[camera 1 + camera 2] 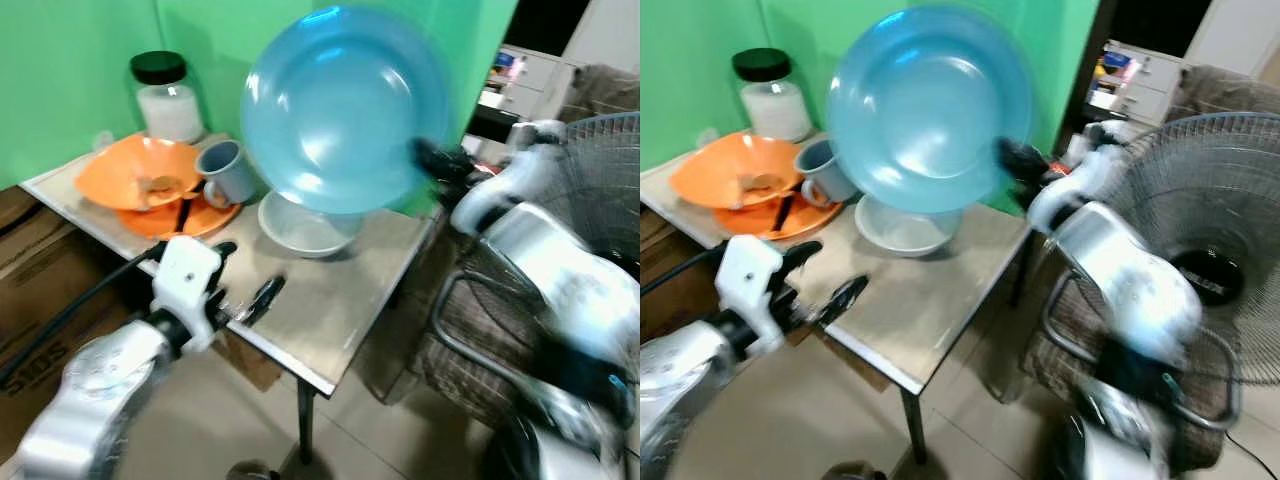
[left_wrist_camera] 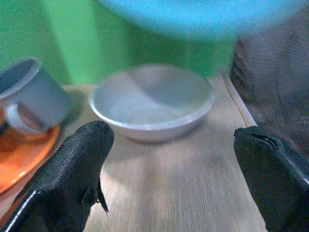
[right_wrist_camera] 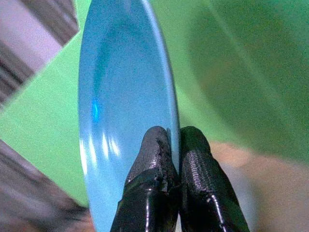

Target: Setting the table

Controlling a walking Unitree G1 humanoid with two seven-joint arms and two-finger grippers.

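Blue plate [image 1: 335, 110]: pinched at its rim by right gripper [image 3: 175, 145], held on edge above white bowl [image 1: 305, 225] on table [image 1: 340, 310]; left gripper [image 2: 169, 169], fingers spread wide, empty, nearer the bowl

- Bright, even indoor light; soft white glare streaks on the blue plate [image 1: 335, 110].
- Motion blur smears the right arm [image 1: 560, 270] and fan [image 1: 1200, 240].
- In the left wrist view, the plate is out of focus; the white bowl [image 2: 152, 104] casts a soft shadow.

Glossy blue plate [image 1: 335, 110] tilted on edge in the air above white bowl [image 1: 303, 228].
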